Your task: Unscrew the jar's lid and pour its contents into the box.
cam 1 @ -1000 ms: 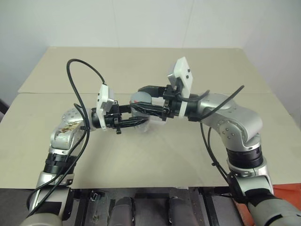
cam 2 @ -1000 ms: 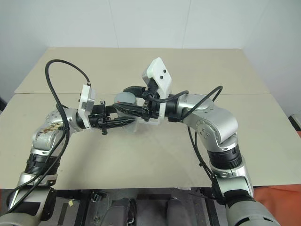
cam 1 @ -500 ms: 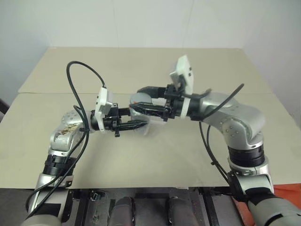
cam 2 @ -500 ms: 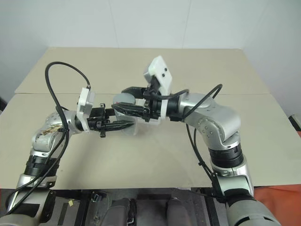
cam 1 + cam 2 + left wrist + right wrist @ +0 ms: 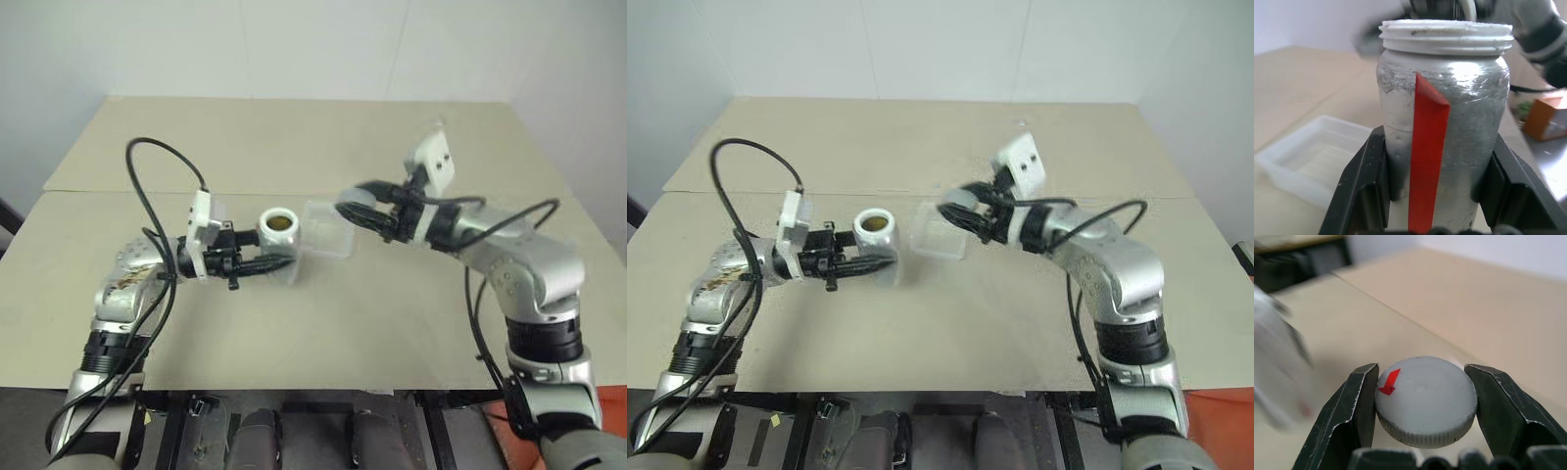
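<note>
We have the small round grey screw lid (image 5: 1425, 401) off, pinched in our right jaws, while our left jaws clamp the open silver red-striped jar (image 5: 1442, 132) at nine o'clock of the shallow clear plastic box (image 5: 328, 227) on the worktop (image 5: 323, 313); pouring remains.

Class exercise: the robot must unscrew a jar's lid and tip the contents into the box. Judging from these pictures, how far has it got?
Done: the lid is off, pinched in the right gripper away from the jar.
In hand: the left gripper holds the open jar upright beside the box, brown contents visible in its mouth.
Left: tilting the jar over the box; nothing shows poured in it yet.
</note>
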`<move>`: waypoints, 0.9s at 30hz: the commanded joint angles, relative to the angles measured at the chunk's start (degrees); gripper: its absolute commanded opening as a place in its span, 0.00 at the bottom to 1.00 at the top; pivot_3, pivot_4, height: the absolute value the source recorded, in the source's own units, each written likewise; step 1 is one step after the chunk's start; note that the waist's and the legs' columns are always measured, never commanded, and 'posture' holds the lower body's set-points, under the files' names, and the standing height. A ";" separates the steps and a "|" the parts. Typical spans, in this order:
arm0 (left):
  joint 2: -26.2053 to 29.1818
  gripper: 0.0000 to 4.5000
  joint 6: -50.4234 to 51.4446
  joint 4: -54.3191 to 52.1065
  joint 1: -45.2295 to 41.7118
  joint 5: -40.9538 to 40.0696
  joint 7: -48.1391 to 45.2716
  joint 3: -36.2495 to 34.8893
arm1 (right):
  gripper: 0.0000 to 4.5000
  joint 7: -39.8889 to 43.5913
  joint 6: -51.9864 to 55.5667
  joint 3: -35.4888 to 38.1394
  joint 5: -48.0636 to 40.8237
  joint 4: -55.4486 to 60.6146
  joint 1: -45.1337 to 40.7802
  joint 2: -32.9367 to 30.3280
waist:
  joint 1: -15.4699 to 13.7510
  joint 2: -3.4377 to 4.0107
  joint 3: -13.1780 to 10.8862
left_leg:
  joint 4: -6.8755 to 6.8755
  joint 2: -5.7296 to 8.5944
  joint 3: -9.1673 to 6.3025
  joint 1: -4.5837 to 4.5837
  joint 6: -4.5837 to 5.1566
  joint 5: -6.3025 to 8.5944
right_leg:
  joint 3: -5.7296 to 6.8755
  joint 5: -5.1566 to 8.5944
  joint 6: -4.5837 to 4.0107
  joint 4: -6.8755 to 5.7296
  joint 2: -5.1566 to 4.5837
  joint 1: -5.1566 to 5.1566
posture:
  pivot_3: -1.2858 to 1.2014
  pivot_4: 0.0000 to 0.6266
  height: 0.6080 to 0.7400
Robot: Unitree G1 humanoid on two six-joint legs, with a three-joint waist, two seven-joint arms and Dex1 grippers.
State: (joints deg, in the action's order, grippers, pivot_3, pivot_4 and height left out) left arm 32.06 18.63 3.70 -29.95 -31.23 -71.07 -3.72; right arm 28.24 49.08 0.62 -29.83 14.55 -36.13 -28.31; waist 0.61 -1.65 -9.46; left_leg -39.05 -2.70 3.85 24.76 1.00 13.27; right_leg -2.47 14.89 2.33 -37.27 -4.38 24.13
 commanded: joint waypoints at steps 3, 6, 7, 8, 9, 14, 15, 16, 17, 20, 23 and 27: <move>-0.13 0.43 -0.68 -3.50 0.24 -0.77 5.07 -2.93 | 0.61 -9.56 -1.65 4.20 5.63 -1.71 2.94 2.35 | 0.33 0.00 0.00 | 0.00 -0.01 -0.04 -0.02 0.00 0.00 | -0.05 0.00 0.00 -0.01 0.00 -0.02 | 0.52 0.24 1.00; -0.23 0.43 -0.46 -4.22 0.33 -0.87 6.53 -3.12 | 0.61 -13.95 -1.55 2.99 9.49 -5.96 2.47 4.63 | 0.42 0.00 0.00 | 0.01 -0.01 -0.01 -0.04 -0.03 -0.02 | -0.05 0.00 0.00 -0.07 0.02 -0.01 | 0.52 0.24 1.00; -0.29 0.43 -0.39 -4.38 0.31 -0.86 6.92 -3.11 | 0.61 -15.26 -1.66 2.86 10.49 -7.88 1.95 5.63 | 0.41 0.01 0.01 | 0.01 -0.01 -0.01 -0.04 -0.03 -0.02 | -0.05 0.00 0.00 -0.07 0.02 -0.01 | 0.52 0.24 1.00; -0.32 0.43 -0.33 -4.63 0.37 -0.87 7.31 -3.09 | 0.61 -16.06 -2.47 2.40 11.74 -9.48 1.71 6.25 | 0.40 0.01 0.01 | 0.01 -0.01 0.00 -0.04 -0.04 -0.02 | -0.05 0.00 0.00 -0.06 0.02 -0.02 | 0.52 0.24 1.00; -0.47 0.43 -0.34 -4.97 0.53 -0.84 8.03 -3.13 | 0.61 -16.82 -3.36 1.90 13.00 -11.41 1.55 6.94 | 0.38 0.01 0.00 | 0.01 0.00 0.00 -0.04 -0.04 -0.02 | -0.05 0.00 0.00 -0.05 0.02 -0.02 | 0.52 0.24 1.00; -0.90 0.43 -0.21 -6.36 1.32 -0.95 10.97 -3.38 | 0.61 -18.90 -8.14 0.16 18.00 -18.10 2.03 9.45 | 0.36 0.01 0.00 | 0.03 0.01 0.02 -0.03 -0.04 -0.02 | -0.05 0.00 0.00 -0.02 0.00 -0.01 | 0.52 0.24 1.00; -0.86 0.43 -0.20 -6.58 1.49 -0.95 11.22 -3.31 | 0.69 -18.93 -8.54 0.05 18.49 -18.76 2.16 9.70 | 0.36 0.01 0.00 | 0.03 0.01 0.02 -0.03 -0.04 -0.03 | -0.05 0.00 0.00 -0.03 0.00 -0.01 | 0.52 0.24 1.00; -0.83 0.43 -0.23 -6.72 1.68 -0.97 11.43 -3.26 | 0.77 -18.82 -8.98 -0.01 18.85 -19.08 2.34 9.89 | 0.32 0.01 0.00 | 0.03 0.01 0.02 -0.03 -0.05 -0.03 | -0.05 0.00 0.00 -0.03 0.00 -0.02 | 0.52 0.24 1.00; -0.76 0.43 -0.21 -6.83 1.85 -1.01 11.68 -3.32 | 0.82 -18.47 -8.96 -0.03 18.99 -19.03 2.48 9.96 | 0.29 0.01 0.00 | 0.03 0.01 0.02 -0.03 -0.05 -0.03 | -0.05 0.00 0.00 -0.03 0.00 -0.02 | 0.52 0.24 1.00; -0.52 0.43 -0.27 -7.10 2.25 -0.94 12.39 -3.50 | 0.99 -17.56 -8.74 0.11 19.32 -18.03 3.10 9.67 | 0.32 0.01 0.01 | 0.03 0.00 0.01 -0.03 -0.05 -0.03 | -0.05 0.00 0.00 -0.03 0.00 -0.02 | 0.52 0.24 1.00; -0.47 0.43 -0.86 -6.70 2.18 -0.57 13.04 -3.69 | 0.99 -15.10 -6.37 -0.20 18.87 -15.04 3.85 7.61 | 0.31 0.01 0.01 | 0.03 0.00 0.00 -0.04 -0.05 -0.03 | -0.05 0.00 0.00 -0.03 0.01 -0.02 | 0.52 0.24 1.00; -1.33 0.43 -4.09 -2.76 -1.98 3.46 16.64 -2.87 | 0.99 -1.53 1.42 -0.23 12.11 -1.38 4.67 -3.47 | -0.28 0.05 -0.02 | 0.01 0.03 -0.01 0.00 -0.05 -0.03 | -0.02 0.00 0.00 0.00 -0.02 -0.02 | 0.52 0.24 1.00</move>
State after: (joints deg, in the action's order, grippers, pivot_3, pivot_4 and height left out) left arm 31.00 17.10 0.88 -29.16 -29.12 -56.02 -5.87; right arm 21.73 48.24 -1.51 -14.36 5.40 -29.99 -29.28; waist 0.33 -1.60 -9.48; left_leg -39.04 -2.68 3.84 24.76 0.96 13.25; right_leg -2.48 14.89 2.33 -37.24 -4.39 24.09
